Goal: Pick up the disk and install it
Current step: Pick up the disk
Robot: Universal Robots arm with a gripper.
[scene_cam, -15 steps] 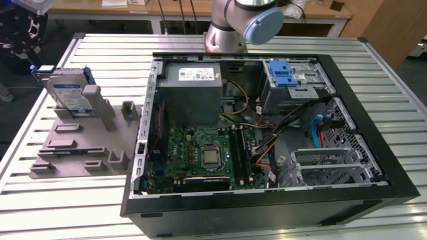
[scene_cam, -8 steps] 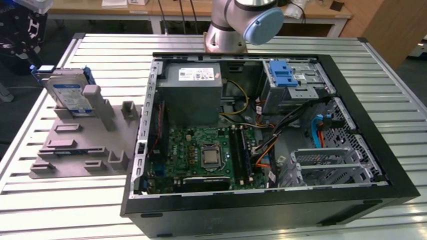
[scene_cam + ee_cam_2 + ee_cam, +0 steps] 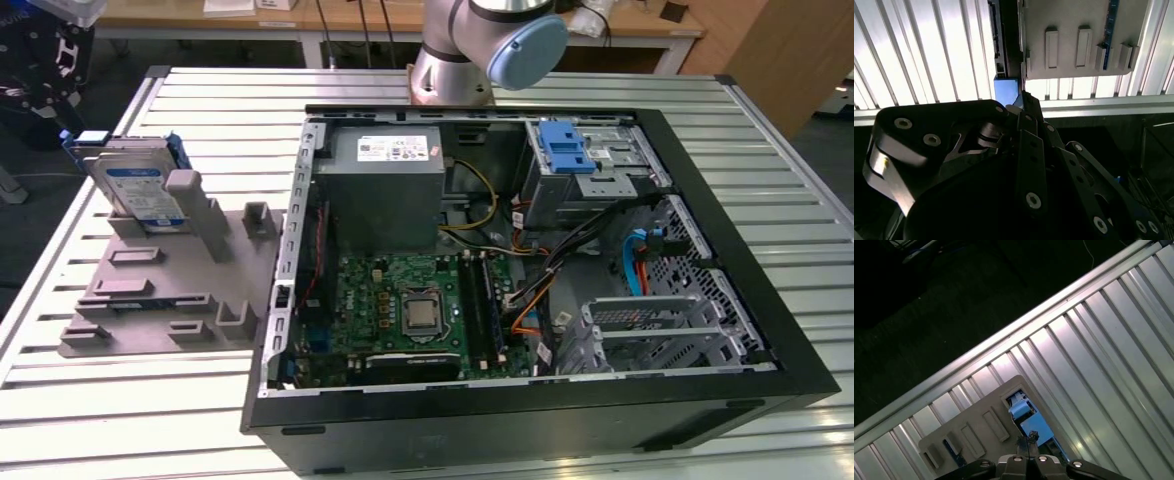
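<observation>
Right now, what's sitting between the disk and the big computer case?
In the exterior view, the grey holder that the disk stands in, with its small upright blocks, lies between it and the computer case.

Exterior view: the disk [image 3: 140, 190] is silver-grey, with a white-and-blue label and blue side rails. The holder plate [image 3: 147, 300] is plain matt grey. The worktop [image 3: 120, 410] is silvery white, patterned with parallel ribbed slats. The computer case [image 3: 534, 425] is black outside and bare grey metal within. Inside it, the motherboard [image 3: 400, 300] is green, the power supply box [image 3: 387, 195] is grey with a white sticker, and the latch [image 3: 567, 148] is blue. There are orange cables [image 3: 526, 302] and a blue cable [image 3: 630, 264]. The arm [image 3: 467, 60] is silver with a pale blue cap.

Second wrist view: the claw [image 3: 1023, 97] is black, dotted with silver screw heads.
</observation>
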